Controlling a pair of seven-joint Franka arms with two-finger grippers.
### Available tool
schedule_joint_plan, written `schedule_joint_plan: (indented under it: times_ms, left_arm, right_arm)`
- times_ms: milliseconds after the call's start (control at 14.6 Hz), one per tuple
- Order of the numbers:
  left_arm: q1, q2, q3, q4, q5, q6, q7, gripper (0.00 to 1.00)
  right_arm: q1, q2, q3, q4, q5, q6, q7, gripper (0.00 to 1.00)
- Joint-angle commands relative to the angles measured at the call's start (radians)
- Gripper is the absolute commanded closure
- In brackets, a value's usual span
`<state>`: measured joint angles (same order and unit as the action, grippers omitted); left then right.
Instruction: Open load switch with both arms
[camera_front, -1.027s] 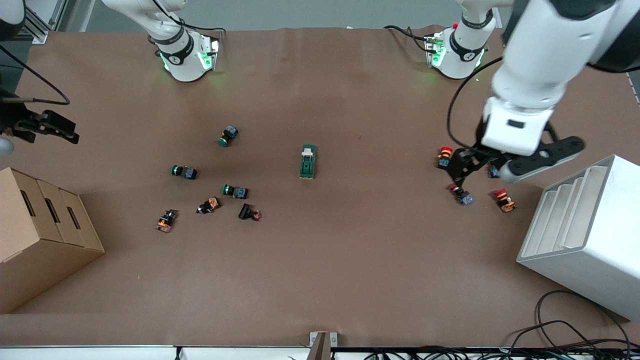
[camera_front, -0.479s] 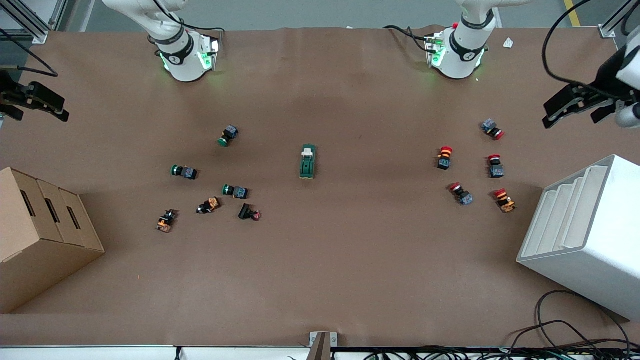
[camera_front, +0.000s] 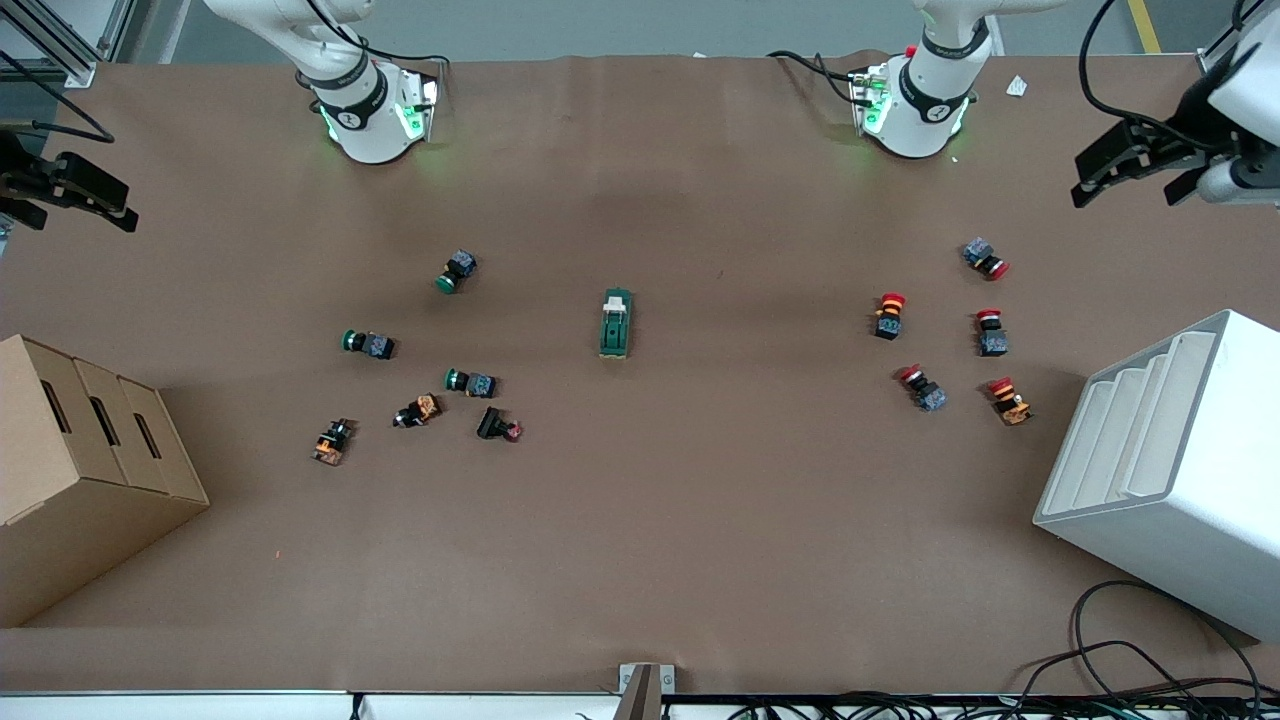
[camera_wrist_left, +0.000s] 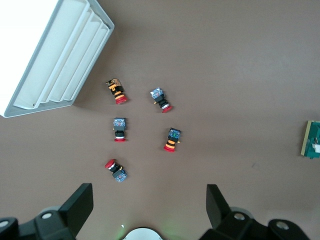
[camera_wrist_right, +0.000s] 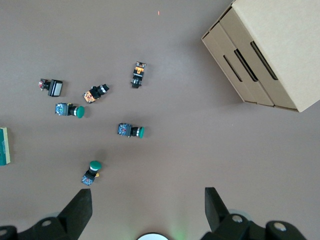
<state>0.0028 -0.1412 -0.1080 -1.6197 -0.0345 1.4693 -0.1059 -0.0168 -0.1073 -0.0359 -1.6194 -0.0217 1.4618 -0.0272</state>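
Front view, switch: we see the load switch (camera_front: 616, 323) alone at mid-table, lying flat with its long side running 12 to 6 o'clock and a pale part at its 12 o'clock end. We cannot tell whether it is open.
Front view, change: a second ago the left arm hung high over the red buttons (camera_front: 889, 314). Now the left gripper (camera_front: 1128, 165) is high at the table's 2 o'clock edge, and the right gripper (camera_front: 62, 192) at the 10 o'clock edge has risen slightly.
Front view, meaning: both arms are well apart from the switch, so we judge neither is acting on it.
Left wrist view: we see the left gripper's fingers (camera_wrist_left: 80, 204) spread wide with nothing between them, red buttons and the white rack (camera_wrist_left: 60, 55) below.
Right wrist view: the right gripper's fingers (camera_wrist_right: 79, 209) likewise stand apart and bare, over green buttons (camera_wrist_right: 131, 131) and the cardboard box (camera_wrist_right: 272, 50).
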Motion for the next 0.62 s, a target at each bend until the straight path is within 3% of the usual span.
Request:
schedule_joint_plan:
  times_ms: [0, 548]
  left_arm:
    - [-0.021, -0.029, 0.018, -0.023, -0.012, 0.0, 0.028, 0.0]
    - [-0.012, -0.001, 0.022, 0.021, 0.002, 0.0, 0.055, 0.0]
  right_arm:
    - [-0.008, -0.037, 0.002, -0.03, 0.012, -0.005, -0.008, 0.0]
    - [-0.009, -0.043, -0.004, 0.05, 0.02, -0.103, -0.019, 0.0]
